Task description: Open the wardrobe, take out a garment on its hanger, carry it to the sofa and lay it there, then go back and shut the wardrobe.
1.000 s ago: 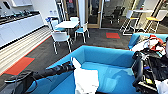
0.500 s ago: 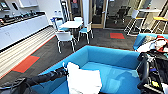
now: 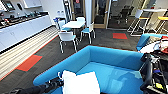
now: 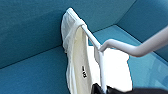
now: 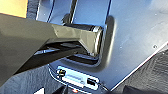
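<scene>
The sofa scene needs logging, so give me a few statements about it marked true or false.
1. The garment is a white shirt. True.
2. The garment is on an orange-tipped hanger. False: the hanger is white.
3. The sofa is red. False: it is bright blue.
4. The left arm reaches toward the sofa with the garment at its end. True.
5. A white table with chairs stands beyond the sofa. True.
</scene>
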### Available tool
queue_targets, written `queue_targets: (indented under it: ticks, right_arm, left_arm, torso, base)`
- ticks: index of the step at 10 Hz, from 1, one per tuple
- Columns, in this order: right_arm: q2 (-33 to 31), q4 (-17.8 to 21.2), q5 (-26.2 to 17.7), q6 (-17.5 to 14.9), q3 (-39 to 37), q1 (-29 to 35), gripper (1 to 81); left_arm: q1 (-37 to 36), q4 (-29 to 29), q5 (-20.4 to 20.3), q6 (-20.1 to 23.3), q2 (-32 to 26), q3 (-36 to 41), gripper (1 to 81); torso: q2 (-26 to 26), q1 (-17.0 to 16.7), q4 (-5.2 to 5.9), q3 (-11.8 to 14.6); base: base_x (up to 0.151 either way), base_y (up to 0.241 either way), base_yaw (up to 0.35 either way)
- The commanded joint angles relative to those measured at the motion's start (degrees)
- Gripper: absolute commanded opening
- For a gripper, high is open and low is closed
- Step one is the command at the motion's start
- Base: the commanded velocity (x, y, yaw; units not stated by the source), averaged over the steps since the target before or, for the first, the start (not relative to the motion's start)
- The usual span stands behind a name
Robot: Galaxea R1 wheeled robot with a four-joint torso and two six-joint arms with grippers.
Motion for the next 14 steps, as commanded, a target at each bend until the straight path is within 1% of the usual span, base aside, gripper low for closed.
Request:
queue_targets:
  ticks: [1, 2, 5, 6, 7, 10, 11, 12, 13, 14]
  right_arm:
    - [1.08, -0.66, -3.75, -0.25, 0.79, 0.23, 81.1]
    - [1.08, -0.66, -3.75, -0.25, 0.79, 0.23, 81.1]
    - [1.26, -1.1, -3.75, -0.25, 0.71, -0.03, 81.1]
    - [1.26, -1.1, -3.75, -0.25, 0.79, -0.03, 81.1]
    - [1.35, -1.1, -3.75, -0.25, 0.71, -0.03, 81.1]
    - [1.35, -1.19, -3.75, -0.25, 0.71, 0.06, 81.1]
    - [1.35, -1.19, -3.75, -0.25, 0.71, 0.15, 81.1]
    - [1.35, -1.01, -3.75, -0.25, 0.71, 0.23, 81.1]
    - [1.35, -0.84, -3.75, -0.08, 0.71, 0.41, 81.1]
    - [1.35, -0.75, -3.75, 0.1, 0.71, 0.67, 81.1]
  left_arm:
    - [-2.77, 0.92, -2.94, 1.82, -2.43, -1.79, 1.0]
    - [-1.1, 1.1, -4.61, 1.99, -1.91, -3.87, 1.0]
    - [3.11, 2.14, -5.05, 2.0, -0.41, -8.47, 1.0]
    - [4.35, 4.53, -5.84, 1.82, 0.03, -8.2, 1.0]
    - [5.4, 5.76, -7.95, 1.91, 0.29, -8.11, 81.1]
    - [8.57, 8.39, -8.39, 2.0, 1.7, -8.38, 81.1]
    - [10.41, 10.59, -8.39, 2.0, 1.88, -8.2, 1.0]
    - [13.3, 14.37, -8.39, 2.0, 2.14, -8.03, 1.0]
    - [17.23, 20.03, -8.56, 2.0, 2.4, -7.5, 1.0]
    - [21.56, 25.94, -10.14, 1.91, 2.66, -7.41, 1.0]
  torso:
    - [0.0, 0.0, 0.0, 0.0]
    - [0.0, 0.0, 0.0, 0.0]
    - [0.0, 0.0, 0.0, 0.0]
    - [0.0, 0.0, 0.0, 0.0]
    - [0.0, 0.0, 0.0, 0.0]
    - [0.0, 0.0, 0.0, 0.0]
    - [0.0, 0.0, 0.0, 0.0]
    - [0.0, 0.0, 0.0, 0.0]
    - [0.0, 0.0, 0.0, 0.0]
    - [0.0, 0.0, 0.0, 0.0]
  base:
    - [0.0, 0.0, 0.0]
    - [0.0, 0.0, 0.0]
    - [0.0, 0.0, 0.0]
    - [0.0, 0.0, 0.0]
    - [0.0, 0.0, 0.0]
    - [0.0, 0.0, 0.0]
    - [0.0, 0.0, 0.0]
    - [0.0, 0.0, 0.0]
    - [0.0, 0.0, 0.0]
    - [0.0, 0.0, 0.0]
